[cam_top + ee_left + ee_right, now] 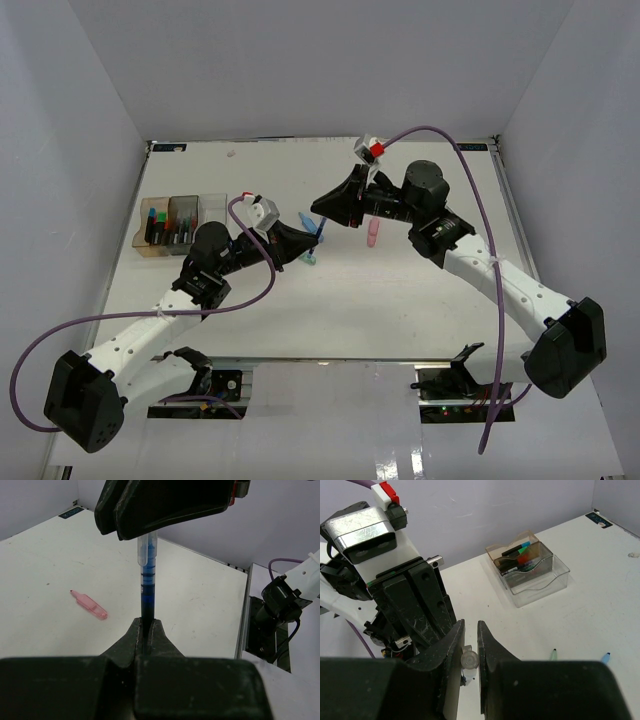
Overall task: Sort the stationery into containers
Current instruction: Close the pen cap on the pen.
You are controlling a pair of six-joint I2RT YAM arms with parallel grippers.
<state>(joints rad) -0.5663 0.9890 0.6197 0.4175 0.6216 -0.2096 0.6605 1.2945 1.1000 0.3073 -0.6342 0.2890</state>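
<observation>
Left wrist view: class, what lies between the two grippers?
A blue pen spans the gap: lower end clamped in the left gripper, clear upper end in the right gripper. The left wrist view shows it.

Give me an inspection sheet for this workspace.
Surface: white table, matte.
Job's things: blue clear-barrelled pen held off the table; pink tapered piece, green-tipped piece and blue-tipped piece loose; three joined transparent boxes, two holding markers.
Clutter: nothing seen.
Grippers: left gripper and right gripper each shut on one end of the pen.
Cables: purple cables loop from both wrists.
Surroundings: pale walls on three sides.
</observation>
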